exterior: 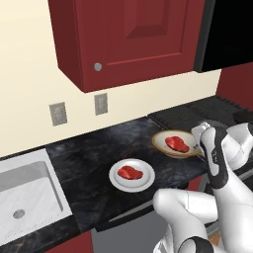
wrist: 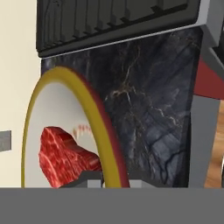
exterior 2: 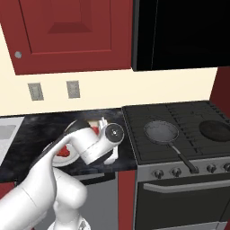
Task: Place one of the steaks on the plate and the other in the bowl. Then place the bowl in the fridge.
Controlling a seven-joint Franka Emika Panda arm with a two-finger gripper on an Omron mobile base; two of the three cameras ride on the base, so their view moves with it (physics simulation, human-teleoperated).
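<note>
From the left base view, my arm bends in from the lower right and my pincer (exterior: 199, 147) sits at the right-hand rim of the bowl (exterior: 163, 137), which is held up above the dark marbled surface (exterior: 94, 163) just before the stove. One steak (exterior: 177, 144) lies inside that bowl. The other steak (exterior: 130, 173) lies on the white plate (exterior: 118, 182), nearer the front edge of the surface and to the left of the bowl, a little apart from it. A steel sink (exterior: 29, 190) is let into the surface at the far left, and a red cabinet (exterior: 128, 39) hangs above.

From the right base view, my own forearm covers most of the bowl and plate; a sliver of red meat (exterior 2: 64, 151) peeks out beside my arm. A dark frying pan (exterior 2: 161, 131) rests on the stove (exterior 2: 179, 117) to the right.

In the hand view, the bowl's ochre rim (wrist: 103, 131) runs straight down between my fingertips (wrist: 94, 181), and my pincer is clamped together on that rim. The steak (wrist: 61, 159) lies against the whitish inside, close to my fingers.
</note>
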